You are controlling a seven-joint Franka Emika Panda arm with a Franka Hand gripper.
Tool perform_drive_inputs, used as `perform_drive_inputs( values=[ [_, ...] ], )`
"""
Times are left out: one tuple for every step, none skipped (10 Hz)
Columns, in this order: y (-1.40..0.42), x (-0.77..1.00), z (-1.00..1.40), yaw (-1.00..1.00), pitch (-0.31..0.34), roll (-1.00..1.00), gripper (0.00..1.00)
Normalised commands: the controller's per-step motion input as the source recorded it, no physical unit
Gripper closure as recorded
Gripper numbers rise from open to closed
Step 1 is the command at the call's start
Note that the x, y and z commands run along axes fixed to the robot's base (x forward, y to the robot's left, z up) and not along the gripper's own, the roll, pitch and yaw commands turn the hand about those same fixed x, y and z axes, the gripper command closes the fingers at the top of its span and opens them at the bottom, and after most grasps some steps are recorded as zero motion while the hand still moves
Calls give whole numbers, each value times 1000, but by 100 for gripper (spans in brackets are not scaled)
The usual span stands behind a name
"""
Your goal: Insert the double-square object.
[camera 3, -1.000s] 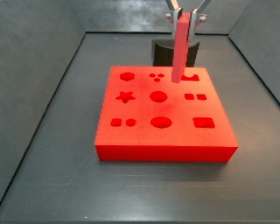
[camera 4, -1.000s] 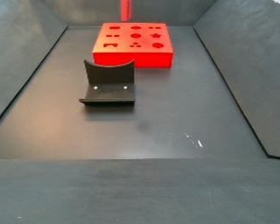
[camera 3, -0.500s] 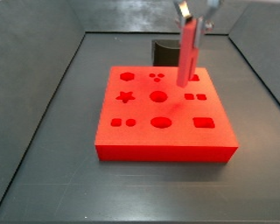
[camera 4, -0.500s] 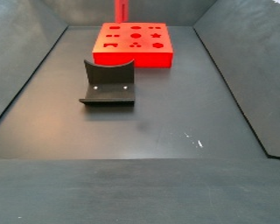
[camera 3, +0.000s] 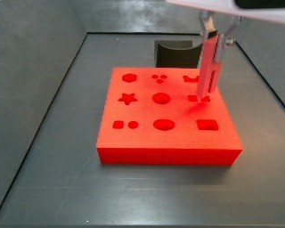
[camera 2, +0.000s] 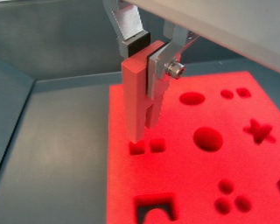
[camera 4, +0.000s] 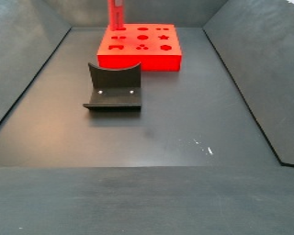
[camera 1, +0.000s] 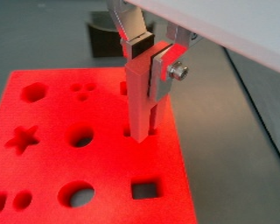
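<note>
Double-square object (camera 3: 210, 67) was held upright above the red block (camera 3: 169, 134), its long axis vertical, lower tip poised just over the paired square holes (camera 2: 146, 146), clamped between the gripper (camera 1: 149, 66) fingers.

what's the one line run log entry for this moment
tool: shut on double-square object | rod: upright, lower end at red block top near its double-square hole | stand: on floor, apart
</note>
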Motion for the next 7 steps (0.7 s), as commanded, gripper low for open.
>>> perform_drive_inputs(
  values=[
    [83,0,-183,-860,170,56,100],
    [0,-43,-40,-829,237,104,100],
    [0,-131,0,-800,306,123,100],
    [0,-143,60,-786,304,136,100],
    [0,-40,57,-760,251,134,100],
    [0,0,34,-711,234,143,100],
    [0,11,6,-617,244,160,100]
  ],
)
